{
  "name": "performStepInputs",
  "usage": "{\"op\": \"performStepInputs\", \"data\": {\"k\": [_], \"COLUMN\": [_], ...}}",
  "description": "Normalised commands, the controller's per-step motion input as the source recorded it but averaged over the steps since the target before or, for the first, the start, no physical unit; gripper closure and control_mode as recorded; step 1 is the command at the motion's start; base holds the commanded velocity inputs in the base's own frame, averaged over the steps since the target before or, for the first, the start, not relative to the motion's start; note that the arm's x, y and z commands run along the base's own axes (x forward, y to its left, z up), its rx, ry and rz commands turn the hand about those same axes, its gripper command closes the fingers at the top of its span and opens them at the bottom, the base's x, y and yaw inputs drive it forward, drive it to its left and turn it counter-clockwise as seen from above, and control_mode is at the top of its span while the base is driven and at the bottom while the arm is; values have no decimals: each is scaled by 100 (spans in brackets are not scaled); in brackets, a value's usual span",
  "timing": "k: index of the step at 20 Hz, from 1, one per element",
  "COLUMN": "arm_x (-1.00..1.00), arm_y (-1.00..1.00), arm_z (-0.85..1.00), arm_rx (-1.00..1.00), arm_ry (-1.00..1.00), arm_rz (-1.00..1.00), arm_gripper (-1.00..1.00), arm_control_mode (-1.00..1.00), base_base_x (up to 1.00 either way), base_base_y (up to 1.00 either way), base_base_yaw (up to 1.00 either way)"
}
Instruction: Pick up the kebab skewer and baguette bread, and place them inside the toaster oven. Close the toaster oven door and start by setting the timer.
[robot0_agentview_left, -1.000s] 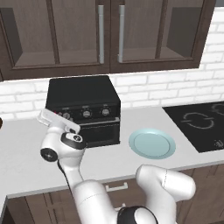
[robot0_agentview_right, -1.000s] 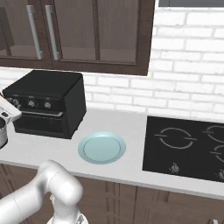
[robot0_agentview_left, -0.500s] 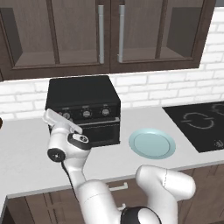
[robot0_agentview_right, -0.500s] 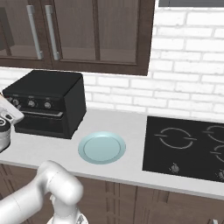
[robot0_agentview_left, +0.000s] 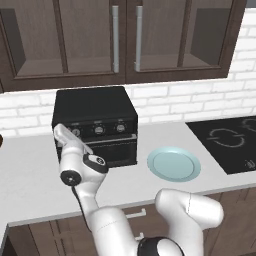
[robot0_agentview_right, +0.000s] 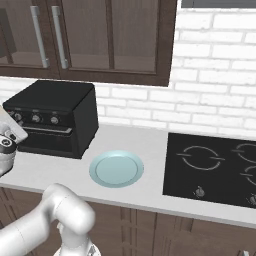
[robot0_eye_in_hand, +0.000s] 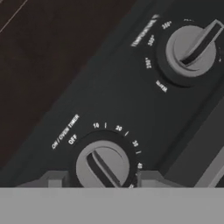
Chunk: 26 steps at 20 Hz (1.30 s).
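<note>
Pincer (robot0_eye_in_hand: 103, 180) fingers astride, perhaps gripping, "ON / OVEN TIMER" knob (robot0_eye_in_hand: 103, 167) beside blurred temperature dial (robot0_eye_in_hand: 191, 49).

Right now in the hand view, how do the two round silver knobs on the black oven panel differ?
The lower silver timer knob sits between the claw tips, ringed by minute numbers and an ON / OVEN TIMER, OFF label; the upper silver temperature knob sits apart from the claw, ringed by degree marks and WARM. Their grip bars point in different directions. Both are round, silver, with dark bars, on the black toaster oven.
</note>
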Motion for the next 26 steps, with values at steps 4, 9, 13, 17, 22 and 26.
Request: {"op": "performStepInputs", "data": {"k": [4,9,13,17,22,26], "arm_x": [0,0,0,-7,-22,-24], "arm_y": [-8,-13,-25,-39,-47,-41], "arm_z": [4,27,31,22,11,16], "arm_rx": [25,18,14,13,11,11], "arm_ry": [0,0,0,0,0,0], "arm_rz": [0,0,-1,-2,-3,-4], "arm_gripper": [100,100,100,100,100,100], "arm_control_mode": [-100,-100,-100,-100,-100,-100], "base_base_x": [0,0,0,0,0,0], "base_base_y": [0,0,0,0,0,0], "base_base_yaw": [0,0,0,0,0,0]}}
